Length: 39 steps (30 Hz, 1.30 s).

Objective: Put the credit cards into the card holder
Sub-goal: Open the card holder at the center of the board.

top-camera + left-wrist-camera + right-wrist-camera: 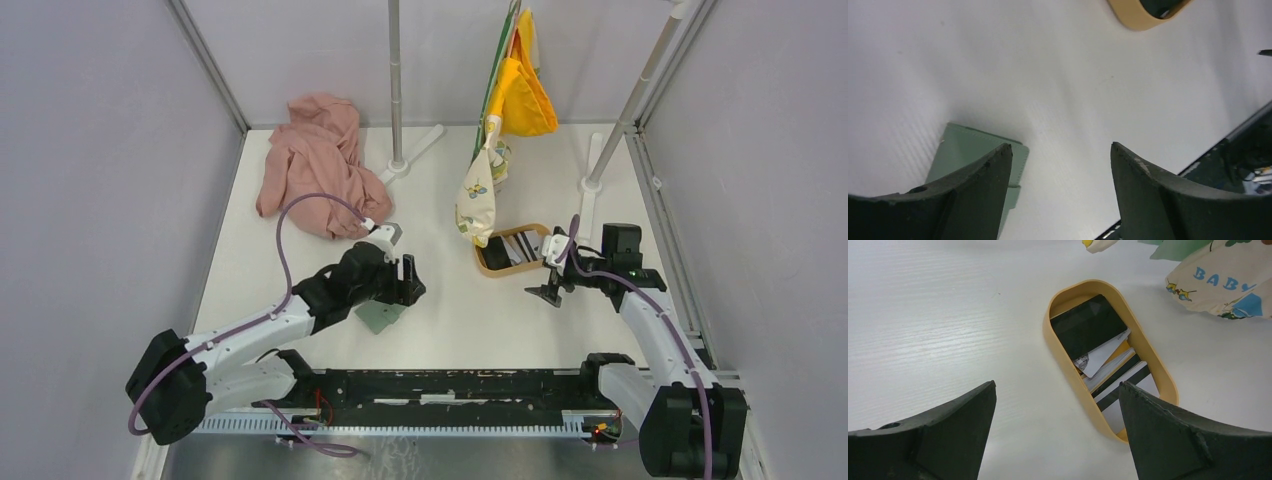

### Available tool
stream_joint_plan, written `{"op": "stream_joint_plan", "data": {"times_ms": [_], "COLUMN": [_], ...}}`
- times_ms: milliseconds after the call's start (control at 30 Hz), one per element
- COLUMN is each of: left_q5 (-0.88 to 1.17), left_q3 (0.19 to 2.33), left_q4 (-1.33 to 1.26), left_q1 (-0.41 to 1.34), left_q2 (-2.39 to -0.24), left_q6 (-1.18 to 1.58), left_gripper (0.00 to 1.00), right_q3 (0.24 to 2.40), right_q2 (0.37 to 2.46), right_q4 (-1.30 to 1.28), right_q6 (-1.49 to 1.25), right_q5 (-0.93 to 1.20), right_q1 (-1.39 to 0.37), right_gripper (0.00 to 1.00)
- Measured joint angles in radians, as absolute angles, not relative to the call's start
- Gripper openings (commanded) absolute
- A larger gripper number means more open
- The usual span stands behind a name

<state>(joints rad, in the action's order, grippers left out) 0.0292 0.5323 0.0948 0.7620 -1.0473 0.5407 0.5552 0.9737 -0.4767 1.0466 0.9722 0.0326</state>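
Several thin, stiff credit cards [1100, 360], black and pale, lie overlapped inside the oval light-wood tray [1048, 335], just ahead of our right gripper [1058, 384], whose jaws stand spread with nothing between them. We judge the cards light, rigid and slick. Since they lie nearly flat, we would pinch an exposed edge where they overlap, not press on a face. The small flat sage-green card holder [968, 150] lies on the white table [1073, 75], partly hidden behind one finger of our left gripper [1060, 147], which is likewise spread and empty. Only the right wrist view shows how the cards stack. Only the left wrist view shows the holder's stitched edge. The overhead view shows tray and holder well apart.
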Motion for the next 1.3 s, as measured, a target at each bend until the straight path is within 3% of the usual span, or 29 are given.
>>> {"op": "stream_joint_plan", "data": {"times_ms": [200,533,833,900,1300], "left_q5": [-0.231,-0.339,-0.162,-0.126,-0.018], "left_q3": [0.592,0.585,0.515,0.515,0.436], "left_q4": [0.263,0.334,0.220,0.193,0.002], "left_q1": [0.812,0.776,0.630,0.630,0.679], "left_q2": [-1.054,-1.143,-1.248,-1.257,-1.265], "left_q6": [0.511,0.514,0.514,0.514,0.658], "left_gripper": [0.65,0.71,0.58,0.47,0.19], "right_q3": [0.540,0.525,0.525,0.525,0.525], "right_q2": [0.941,0.928,0.922,0.919,0.931], "right_q4": [-0.475,-0.456,-0.451,-0.450,-0.449], "right_q6": [1.046,1.033,1.026,1.026,1.009], "right_q5": [0.994,0.997,1.008,1.009,1.042], "right_q1": [0.015,-0.022,-0.033,-0.036,-0.064], "right_gripper": [0.98,0.98,0.98,0.98,0.98]}}
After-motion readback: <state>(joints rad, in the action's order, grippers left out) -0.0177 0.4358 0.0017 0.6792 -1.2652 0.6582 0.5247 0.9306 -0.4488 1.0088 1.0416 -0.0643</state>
